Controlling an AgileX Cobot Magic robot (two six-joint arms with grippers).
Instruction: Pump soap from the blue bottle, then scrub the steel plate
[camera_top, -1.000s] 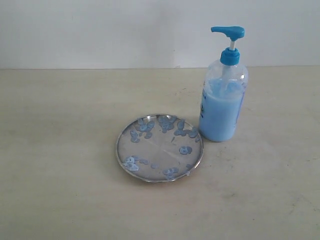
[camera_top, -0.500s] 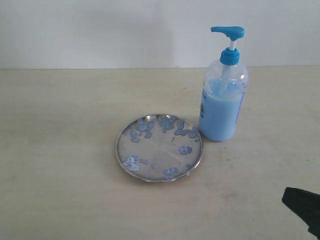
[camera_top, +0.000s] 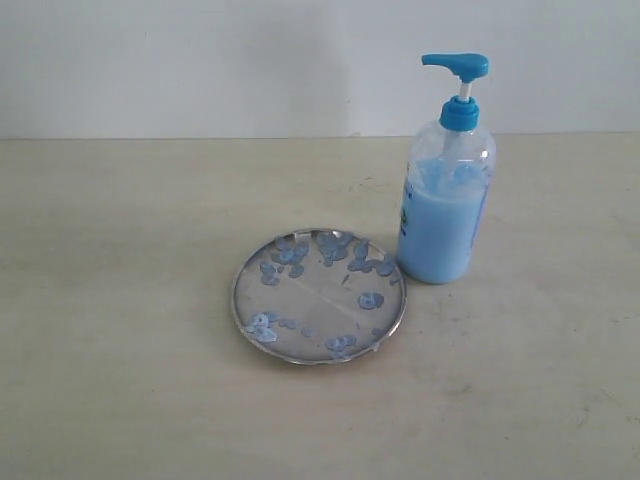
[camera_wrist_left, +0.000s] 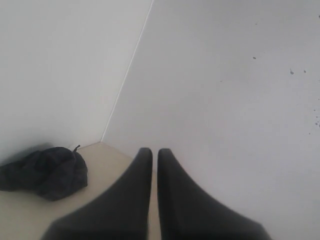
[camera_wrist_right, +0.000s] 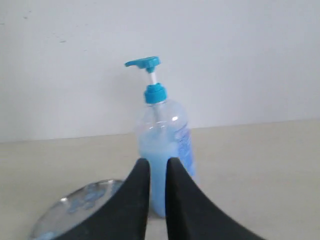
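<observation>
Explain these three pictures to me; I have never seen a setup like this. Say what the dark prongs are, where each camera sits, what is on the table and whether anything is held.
This is a robot with two arms, each ending in a two-fingered gripper. One picture comes from a camera off the arms; it shows the table with no arm in sight. On the table stand a bottle of pale blue soap with a blue pump on top, and beside it a steel plate dotted with blue blobs.

The other two pictures come from cameras on the wrists, so the dark prongs are each gripper's own fingers. The left gripper is shut and faces a white wall corner, with a dark cloth lying nearby. The right gripper is shut too and faces the bottle, with the plate's edge to one side. Neither holds anything.
</observation>
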